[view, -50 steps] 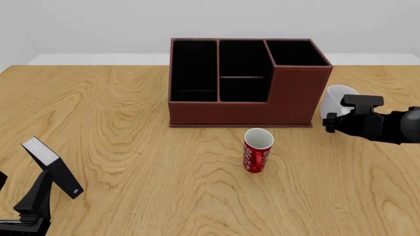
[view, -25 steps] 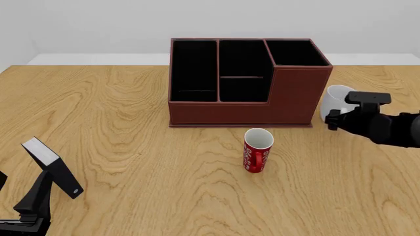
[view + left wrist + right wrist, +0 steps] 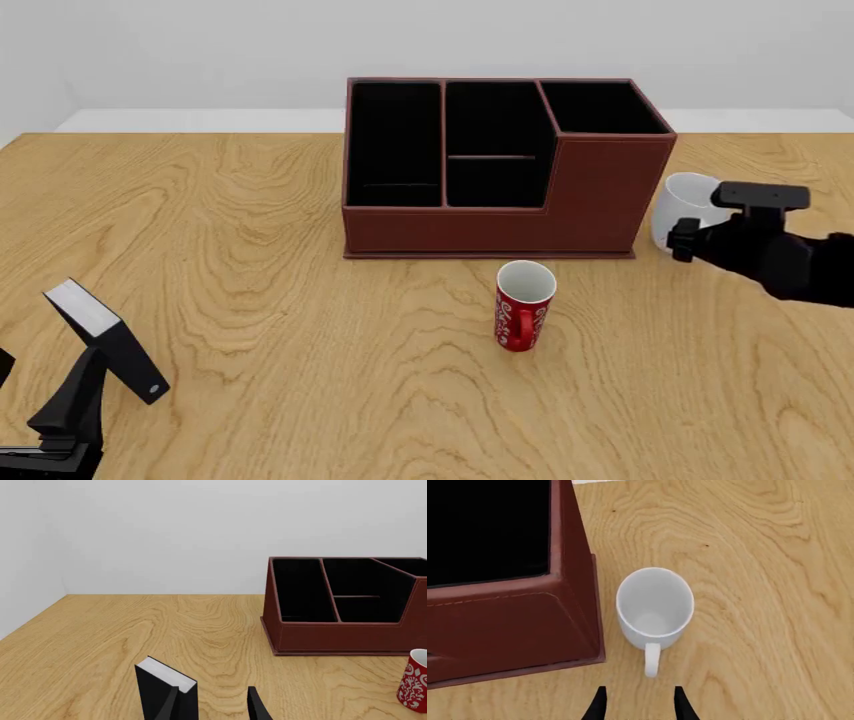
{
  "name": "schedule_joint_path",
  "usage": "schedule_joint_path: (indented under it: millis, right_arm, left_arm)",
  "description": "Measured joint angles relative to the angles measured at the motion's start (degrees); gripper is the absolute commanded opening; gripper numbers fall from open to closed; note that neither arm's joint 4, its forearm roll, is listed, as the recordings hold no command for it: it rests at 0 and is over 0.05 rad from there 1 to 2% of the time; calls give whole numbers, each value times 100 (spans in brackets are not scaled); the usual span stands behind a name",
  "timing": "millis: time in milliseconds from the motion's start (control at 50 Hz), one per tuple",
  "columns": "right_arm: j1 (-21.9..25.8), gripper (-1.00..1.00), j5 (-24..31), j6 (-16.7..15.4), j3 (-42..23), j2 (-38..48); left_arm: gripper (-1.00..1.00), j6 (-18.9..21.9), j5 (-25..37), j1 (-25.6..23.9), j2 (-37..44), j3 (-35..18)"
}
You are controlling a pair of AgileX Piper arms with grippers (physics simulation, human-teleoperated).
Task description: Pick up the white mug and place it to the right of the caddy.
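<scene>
The white mug [image 3: 683, 204] stands upright on the table just right of the reddish-brown caddy [image 3: 494, 215]. In the right wrist view the white mug [image 3: 654, 605] shows its empty inside beside the caddy [image 3: 507, 620], with its handle pointing toward my right gripper [image 3: 639, 706]. That gripper is open, its fingertips short of the handle and holding nothing. From the front, the right gripper [image 3: 685, 240] sits beside the mug's near right side. My left gripper [image 3: 67, 405] rests open at the table's near left corner.
A red mug [image 3: 523, 305] with white lettering stands in front of the caddy; the red mug [image 3: 415, 687] also shows in the left wrist view. A small black-and-white slanted block [image 3: 100, 335] sits just ahead of my left gripper [image 3: 213, 709].
My right gripper has drawn back to the right, away from the white mug, uncovering more of it. The mug and the left arm have stayed put.
</scene>
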Motion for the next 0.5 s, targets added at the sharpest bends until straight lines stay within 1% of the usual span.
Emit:
schedule_joint_path:
  millis: [500]
  right_arm:
    - [92,100,-59,166,358,-682]
  left_arm:
    - [100,0,0,0,0,0]
